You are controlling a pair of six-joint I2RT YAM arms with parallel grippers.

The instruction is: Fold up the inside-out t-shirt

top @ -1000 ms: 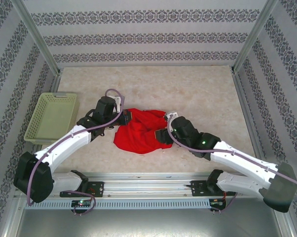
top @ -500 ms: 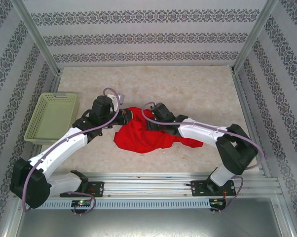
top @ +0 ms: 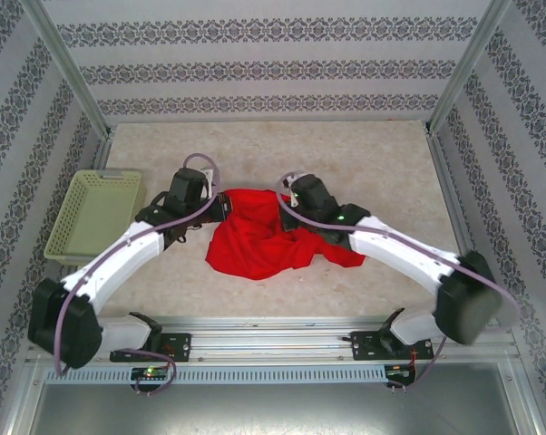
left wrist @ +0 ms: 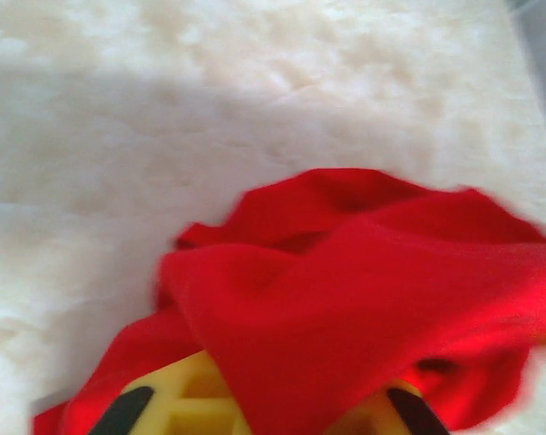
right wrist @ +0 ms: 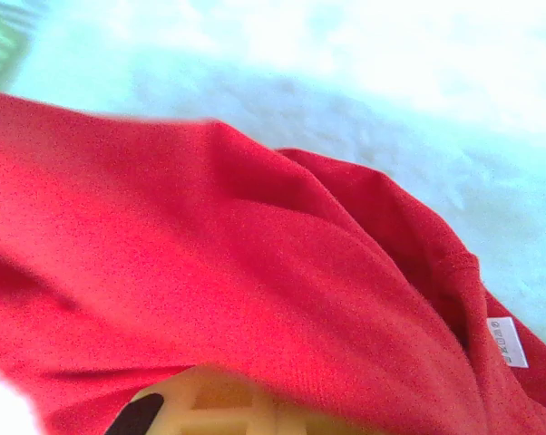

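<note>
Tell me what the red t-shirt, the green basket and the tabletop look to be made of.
The t-shirt: thin, soft, matte knit cloth, probably cotton; it bunches into loose folds. The basket: pale green moulded plastic, judging by its slotted grid walls. The tabletop: cream, marble-patterned, matte; stone or laminate, hard to tell.

Bright red t-shirt, crumpled heap, white label showing, lying on table centre

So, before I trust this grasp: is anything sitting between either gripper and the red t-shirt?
Nothing visible does. Both the left gripper and right gripper sit at the far edge of the t-shirt, red cloth draped straight over their yellow fingers. The green basket stands apart, to the left.
</note>
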